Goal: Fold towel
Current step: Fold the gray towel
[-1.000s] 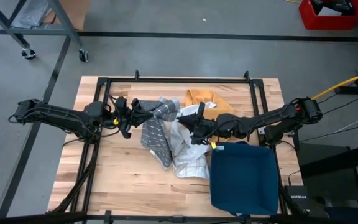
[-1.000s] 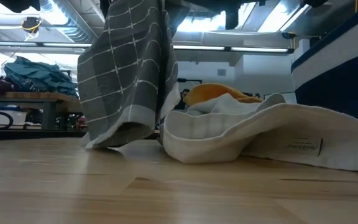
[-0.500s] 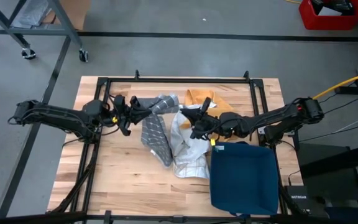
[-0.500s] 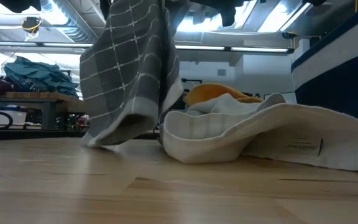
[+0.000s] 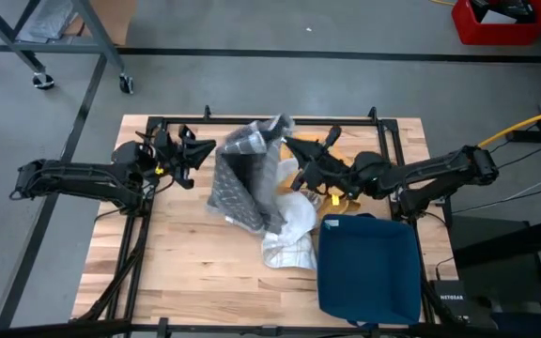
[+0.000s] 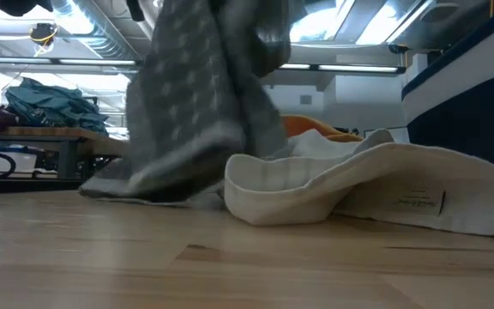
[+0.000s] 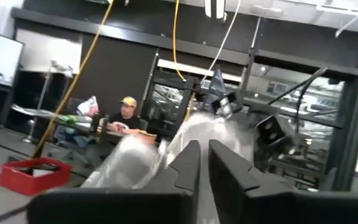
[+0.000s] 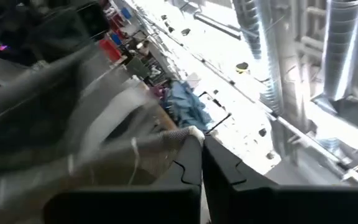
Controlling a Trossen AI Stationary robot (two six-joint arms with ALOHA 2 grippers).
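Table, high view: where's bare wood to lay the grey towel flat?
Bare wood: the near-left stretch of the table, bordered by the grey towel, the white cloth and the navy bin. Crowded: centre and far edge, where the orange cloth and both arms sit.

My two arms are dark, jointed and slim, with small yellow tags near each black gripper.

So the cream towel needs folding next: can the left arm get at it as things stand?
Probably not directly: the lifted grey checked towel hangs between the left gripper and the cream towel; it would need clearing first.
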